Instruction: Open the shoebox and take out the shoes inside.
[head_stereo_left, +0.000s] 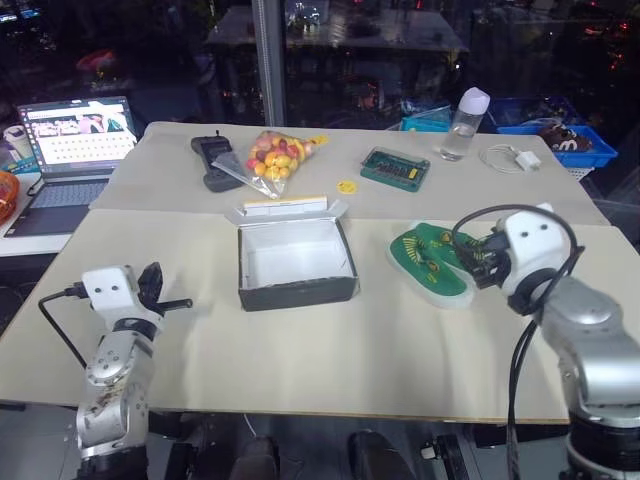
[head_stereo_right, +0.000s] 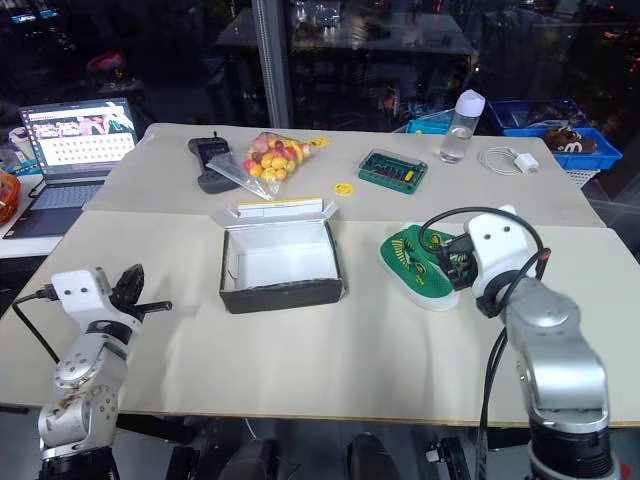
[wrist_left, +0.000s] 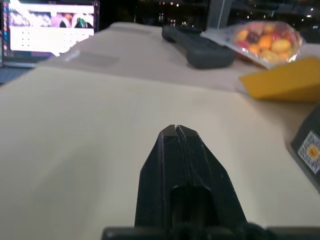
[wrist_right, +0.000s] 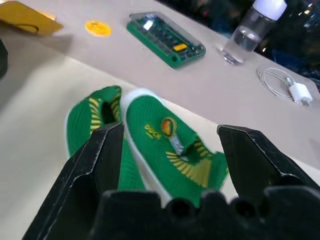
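The shoebox (head_stereo_left: 297, 292) stands open in the middle of the table, dark-sided, its white inside bare. Its yellow lid (head_stereo_left: 285, 207) is folded back on the far side. To the right of the box the two green shoes (head_stereo_left: 428, 262) lie side by side on the table, their yellow markings facing up (wrist_right: 160, 130). My right gripper (wrist_right: 170, 129) is open just short of the shoes on their near right side, with nothing held between the fingers. Far to the left of the box, my left gripper (wrist_left: 175, 129) is shut and empty above bare table.
On the far table half lie a black handset (head_stereo_left: 213, 160), a bag of coloured balls (head_stereo_left: 272, 155), a yellow disc (head_stereo_left: 346, 186), a green case of small tool bits, a water bottle (head_stereo_left: 465, 125) and a white charger (head_stereo_left: 512, 158). A laptop (head_stereo_left: 75, 135) stands far left, a blue bin (head_stereo_left: 555, 135) far right.
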